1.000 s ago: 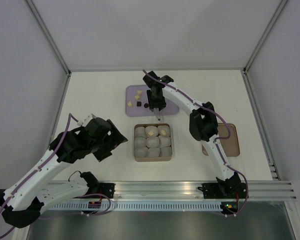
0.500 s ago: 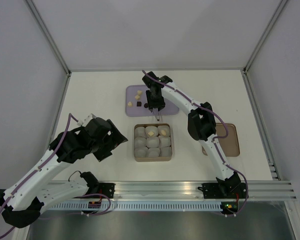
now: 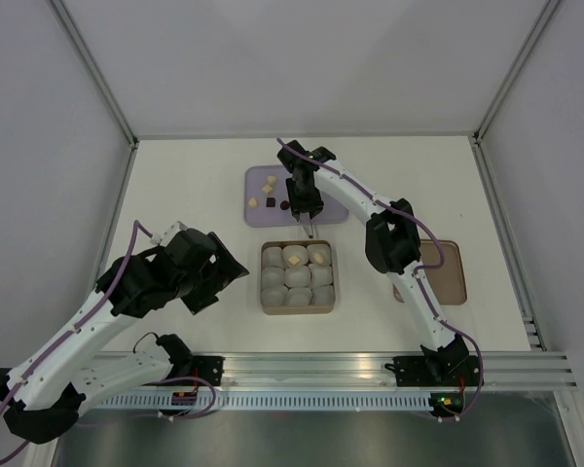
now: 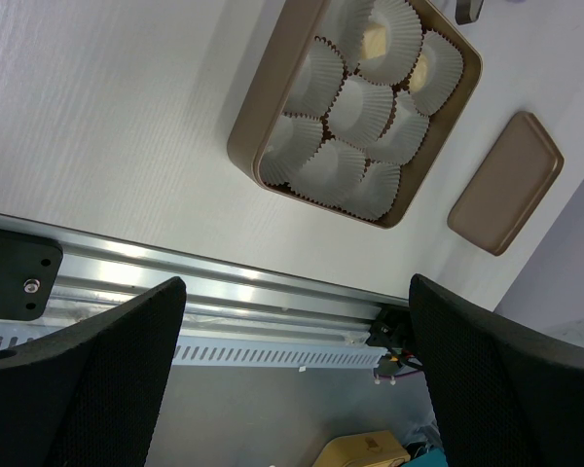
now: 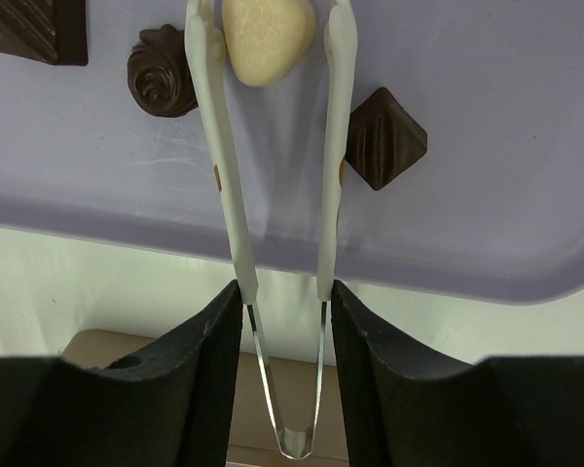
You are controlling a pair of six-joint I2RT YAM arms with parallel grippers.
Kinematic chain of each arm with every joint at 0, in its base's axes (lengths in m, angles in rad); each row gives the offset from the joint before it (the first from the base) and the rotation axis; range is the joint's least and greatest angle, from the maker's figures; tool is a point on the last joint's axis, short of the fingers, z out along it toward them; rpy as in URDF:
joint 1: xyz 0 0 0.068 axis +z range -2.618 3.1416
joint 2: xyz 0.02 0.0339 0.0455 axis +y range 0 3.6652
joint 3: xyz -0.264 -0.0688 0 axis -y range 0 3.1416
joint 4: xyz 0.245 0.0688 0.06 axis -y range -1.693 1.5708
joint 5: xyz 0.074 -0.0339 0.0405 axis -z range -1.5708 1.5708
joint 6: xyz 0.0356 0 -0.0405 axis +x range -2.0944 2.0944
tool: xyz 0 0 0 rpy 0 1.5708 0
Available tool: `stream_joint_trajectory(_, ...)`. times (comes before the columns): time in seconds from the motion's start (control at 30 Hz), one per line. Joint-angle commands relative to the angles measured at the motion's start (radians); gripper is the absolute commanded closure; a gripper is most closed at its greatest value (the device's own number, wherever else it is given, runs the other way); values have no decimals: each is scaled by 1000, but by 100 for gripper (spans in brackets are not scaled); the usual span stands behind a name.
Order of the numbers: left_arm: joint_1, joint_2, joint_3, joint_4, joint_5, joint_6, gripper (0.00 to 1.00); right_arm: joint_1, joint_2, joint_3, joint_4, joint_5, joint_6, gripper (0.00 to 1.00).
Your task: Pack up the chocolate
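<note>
A pale cream chocolate is lying on the lilac tray, a dark swirl sitting at its nine o'clock, a ridged dark square at four o'clock, a ridged dark bar at ten.

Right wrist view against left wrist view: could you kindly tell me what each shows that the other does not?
Right wrist only: the right gripper holding white tongs, tips flanking a cream chocolate on the lavender tray, three dark chocolates nearby. Left wrist only: white paper cups, two showing cream chocolates, a brown lid, the metal rail, the open left gripper. Both: the white table and the tan box, only a sliver in the right wrist view.
</note>
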Motion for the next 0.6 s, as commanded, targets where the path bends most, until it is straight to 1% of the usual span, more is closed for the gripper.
stream_joint_trajectory(0.0, 3, -3, 7, 20, 6, -38, 0, -3, -6, 54, -23, 9, -14, 55)
stream_joint_trajectory(0.3, 3, -9, 7, 20, 8, -37, 0, -3, 3, 75, -39, 9, -11, 57)
stream_joint_trajectory(0.57, 3, -14, 10, 21, 8, -40, 1, -3, -23, 77, -41, 46, -20, 65)
